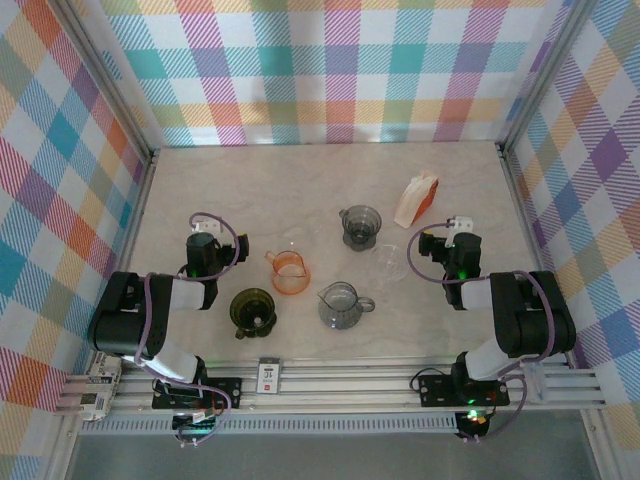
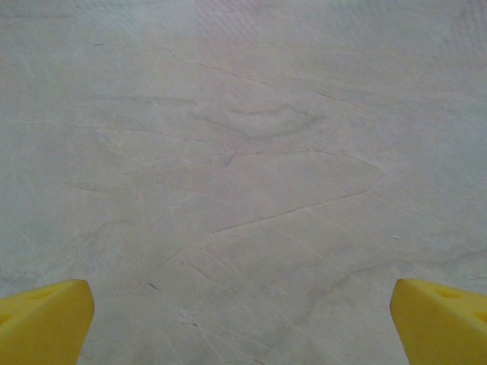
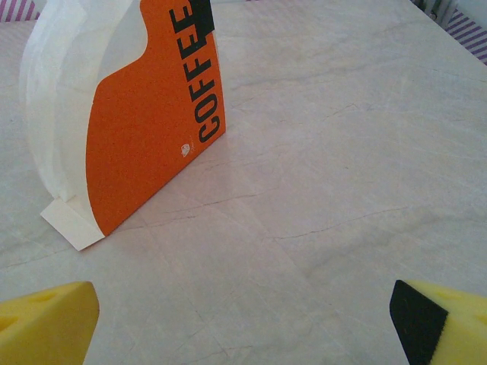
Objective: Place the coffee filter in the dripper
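Pale marbled tabletop (image 1: 250, 180) runs across all my feeds, boxed in by plaid walls (image 1: 340, 70). On the left wrist camera I see the left gripper (image 2: 243, 323) with its jaws spread wide, a yellow fingertip (image 2: 42, 323) in each bottom corner and bare stone between them. The right gripper (image 3: 243, 327) is spread just as far, its yellow pads (image 3: 46, 323) also low in the corners, clamping nothing.

Ahead of the right jaws, in the upper left of that frame, the coffee filter pack (image 3: 129, 122) stands on the table, leaning slightly. It is an orange sleeve lettered "COFFEE" in black, with white filters bulging out at its left side. It sits well apart from the pads.

From overhead, the pack is right of centre, above the right gripper. Left of it is a smoky grey dripper (image 1: 361, 226). Nearer the middle sits an orange pitcher (image 1: 288, 272), with a dark green dripper (image 1: 253, 310) lower left of it and a grey pitcher (image 1: 342, 305) lower right. A faint clear cup (image 1: 388, 262) stands between the pitcher and the right gripper. I see the left gripper at centre left, beside the orange pitcher but not touching it.
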